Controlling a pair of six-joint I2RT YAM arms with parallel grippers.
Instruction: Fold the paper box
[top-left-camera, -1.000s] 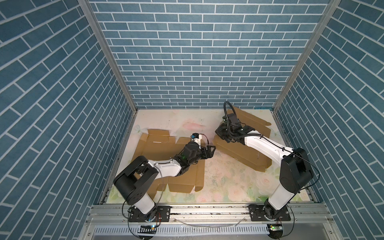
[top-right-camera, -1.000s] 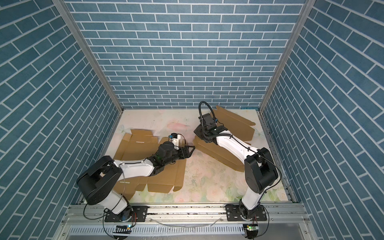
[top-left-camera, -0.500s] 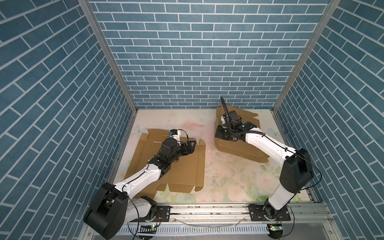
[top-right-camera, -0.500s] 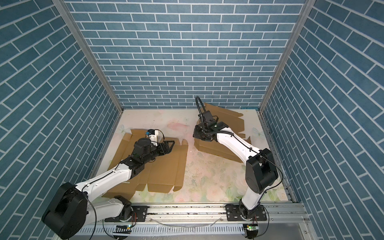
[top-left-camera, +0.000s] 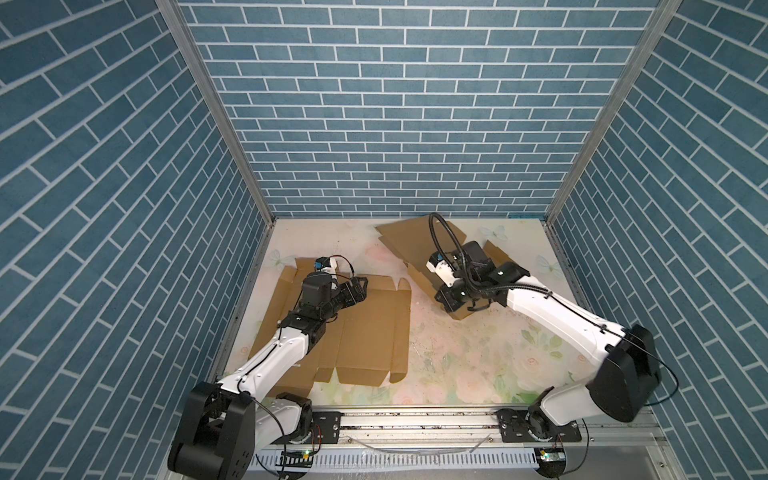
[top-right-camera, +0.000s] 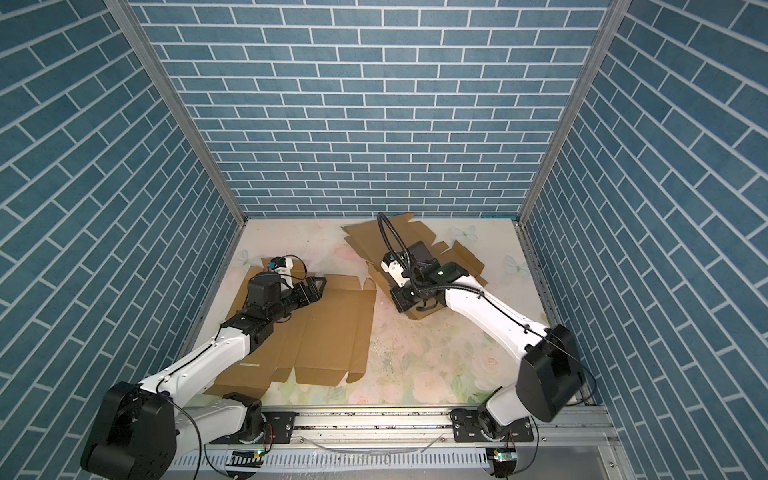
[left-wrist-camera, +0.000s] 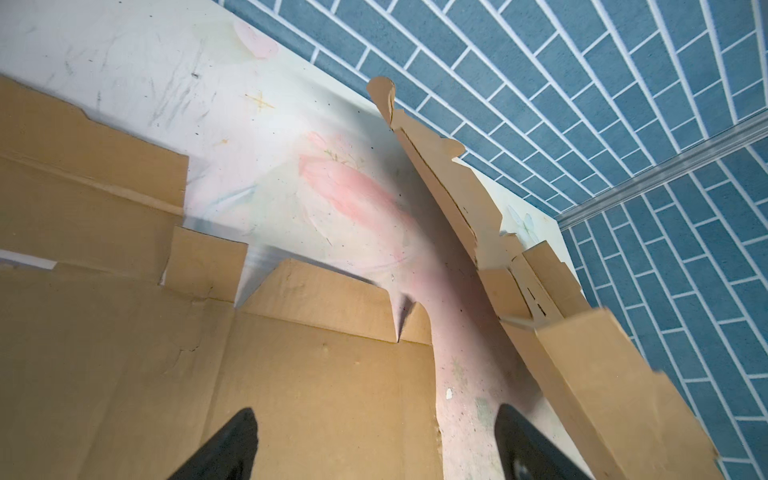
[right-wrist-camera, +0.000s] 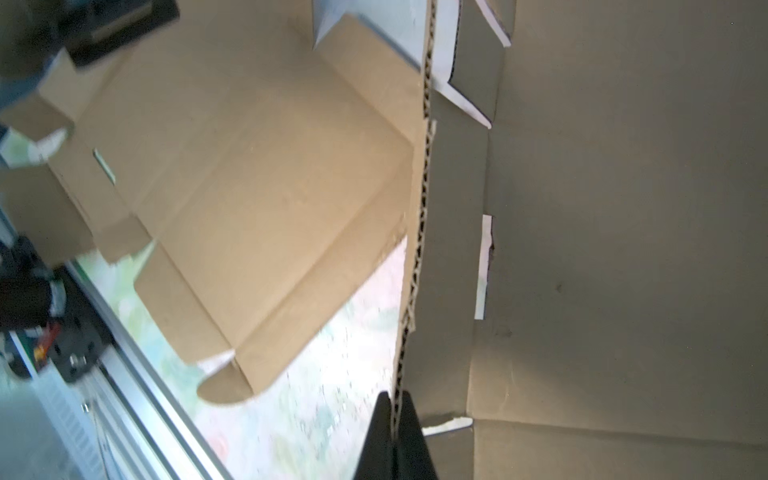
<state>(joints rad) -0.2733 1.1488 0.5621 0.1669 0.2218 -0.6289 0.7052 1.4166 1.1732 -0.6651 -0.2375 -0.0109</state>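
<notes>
Edgewise in the right hand (right-wrist-camera: 395, 405), paper box (right-wrist-camera: 602, 208).

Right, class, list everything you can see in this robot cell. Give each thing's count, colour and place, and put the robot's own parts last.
flat cardboard sheet: one, brown, lying unfolded on the table's left
raised cardboard sheet: one, brown, just right of centre toward the back of the table, partly lifted
table: one, pale floral print, under both sheets
walls: three, blue brick pattern, left, back and right
rail: one, silver, along the front
left arm: one, white and black, over the flat sheet
right arm: one, white and black, reaching just right of centre
left tool: one, black, open, above the flat sheet's far edge
right tool: one, black, shut on the raised sheet's edge
</notes>
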